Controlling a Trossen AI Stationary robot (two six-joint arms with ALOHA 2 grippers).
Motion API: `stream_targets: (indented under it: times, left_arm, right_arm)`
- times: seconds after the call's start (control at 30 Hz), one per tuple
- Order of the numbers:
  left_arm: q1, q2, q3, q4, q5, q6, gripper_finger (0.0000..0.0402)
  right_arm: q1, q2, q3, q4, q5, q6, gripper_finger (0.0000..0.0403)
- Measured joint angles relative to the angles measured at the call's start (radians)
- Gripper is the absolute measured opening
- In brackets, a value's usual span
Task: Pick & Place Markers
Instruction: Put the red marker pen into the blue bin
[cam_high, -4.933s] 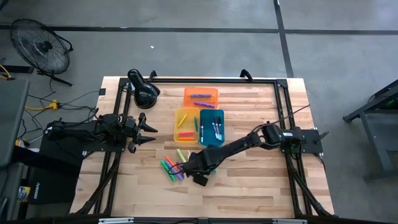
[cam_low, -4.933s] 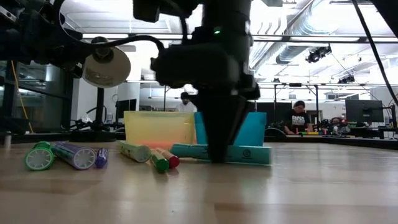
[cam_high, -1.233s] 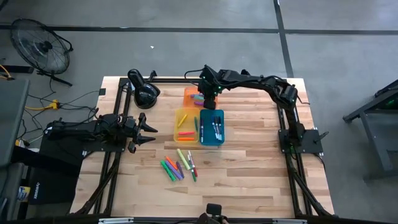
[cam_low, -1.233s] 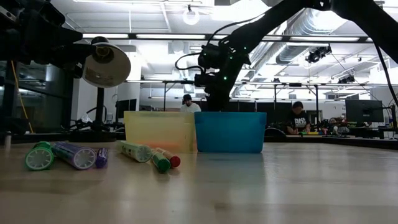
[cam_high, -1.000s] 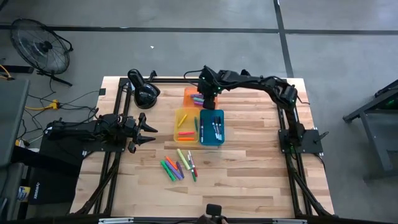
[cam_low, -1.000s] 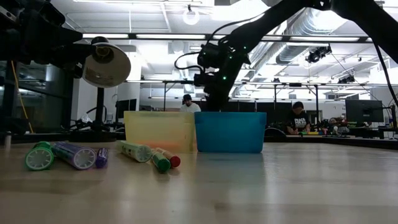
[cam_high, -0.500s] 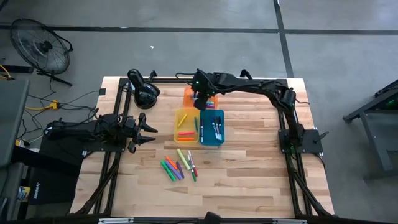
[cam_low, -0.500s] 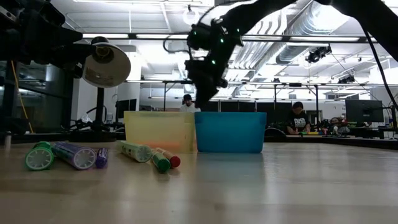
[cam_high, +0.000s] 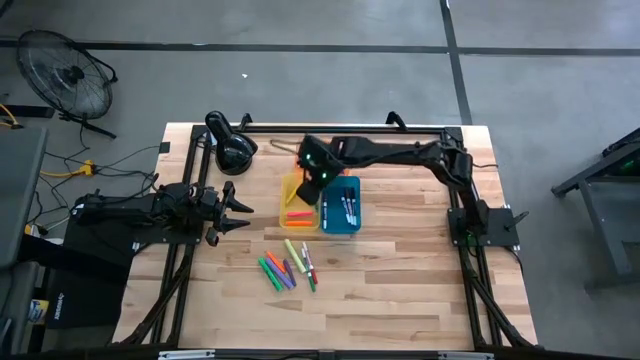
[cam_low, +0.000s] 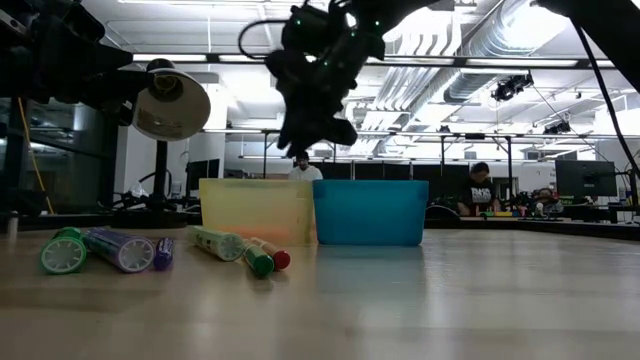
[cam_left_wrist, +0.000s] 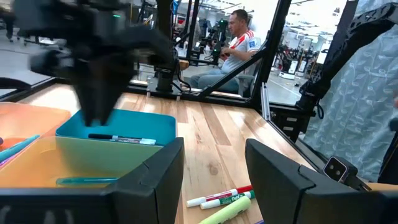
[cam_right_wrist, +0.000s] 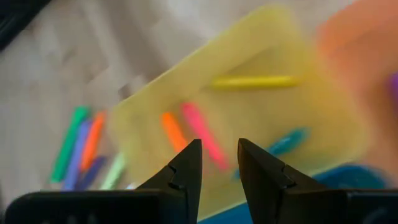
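Note:
Several loose markers (cam_high: 287, 268) in green, orange, purple and red lie flat on the wooden table near its front; the low view shows them too (cam_low: 120, 250). More markers lie inside the yellow tray (cam_high: 298, 203) and the blue tray (cam_high: 343, 205). My right gripper (cam_high: 315, 180) hangs above the yellow tray's far end, slanting down. Its fingers (cam_right_wrist: 219, 146) stand a little apart with nothing between them. In its wrist view yellow, orange, pink and teal markers (cam_right_wrist: 199, 134) lie in the tray below. My left gripper (cam_high: 240, 213) rests open at the table's left side.
An orange tray (cam_left_wrist: 25, 121) stands behind the yellow one, mostly covered by my right arm in the high view. A black lamp (cam_high: 232, 148) stands at the far left of the table. Bare wood lies on the right and along the near edge.
My right gripper has swung from above the orange tray toward the table's left and near side, ending over the yellow tray. It has risen a little and rolled about its own axis. The markers and trays have stayed in place.

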Motion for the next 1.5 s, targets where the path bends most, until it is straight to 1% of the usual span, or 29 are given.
stream_targets:
  times: [0.13, 0.27, 0.47, 0.67, 0.73, 1.13, 1.5]
  left_arm:
    - [0.0, 0.0, 0.0, 0.0, 0.0, 0.0, 0.017]
    - [0.0, 0.0, 0.0, 0.0, 0.0, 0.0, 0.017]
    - [0.0, 0.0, 0.0, 0.0, 0.0, 0.0, 0.017]
    - [0.0, 0.0, 0.0, 0.0, 0.0, 0.0, 0.017]
    - [0.0, 0.0, 0.0, 0.0, 0.0, 0.0, 0.017]
    - [0.0, 0.0, 0.0, 0.0, 0.0, 0.0, 0.017]
    - [0.0, 0.0, 0.0, 0.0, 0.0, 0.0, 0.017]
  right_arm:
    - [0.064, 0.0, 0.0, 0.0, 0.005, 0.004, 0.0091]
    - [0.128, 0.0, 0.0, -0.001, 0.058, 0.034, 0.0091]
    - [0.229, 0.0, 0.0, -0.029, 0.175, 0.092, 0.0091]
    - [0.31, 0.0, 0.0, -0.07, 0.328, 0.173, 0.0091]
    - [0.329, 0.0, 0.0, -0.071, 0.354, 0.204, 0.0091]
    - [0.413, 0.001, -0.041, -0.072, 0.387, 0.346, 0.0091]
    - [0.447, 0.031, -0.041, -0.07, 0.379, 0.396, 0.0091]
